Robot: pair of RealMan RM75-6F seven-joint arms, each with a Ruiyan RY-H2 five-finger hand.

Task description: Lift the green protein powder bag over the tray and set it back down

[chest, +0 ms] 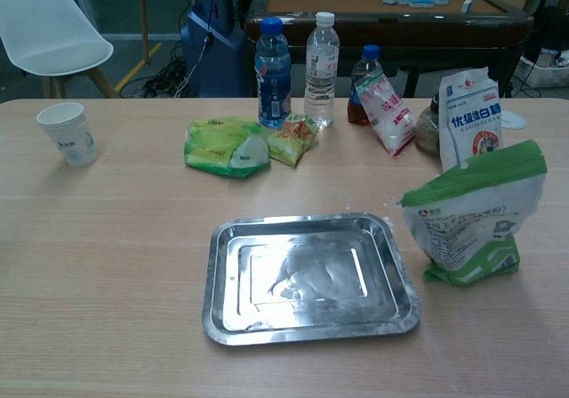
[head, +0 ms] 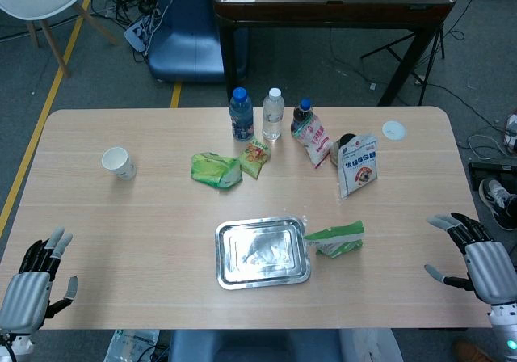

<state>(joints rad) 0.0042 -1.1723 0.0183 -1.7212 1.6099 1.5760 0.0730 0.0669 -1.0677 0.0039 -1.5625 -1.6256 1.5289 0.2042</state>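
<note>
The green and white protein powder bag [head: 336, 238] [chest: 473, 214] stands upright on the table, just right of the metal tray [head: 262, 252] [chest: 307, 275], close to its right rim. The tray holds nothing. In the head view my left hand [head: 36, 279] hovers at the table's near left corner, fingers spread, holding nothing. My right hand [head: 477, 254] sits at the near right edge, fingers apart and holding nothing, well right of the bag. Neither hand shows in the chest view.
Behind the tray lie a green snack pouch [head: 216, 170], a small orange-green packet [head: 256, 157], two water bottles [head: 241, 113] [head: 273, 114], a dark bottle with a pink-white packet [head: 312, 137], a white-blue bag [head: 358, 163] and a jar. A paper cup [head: 118, 162] stands far left.
</note>
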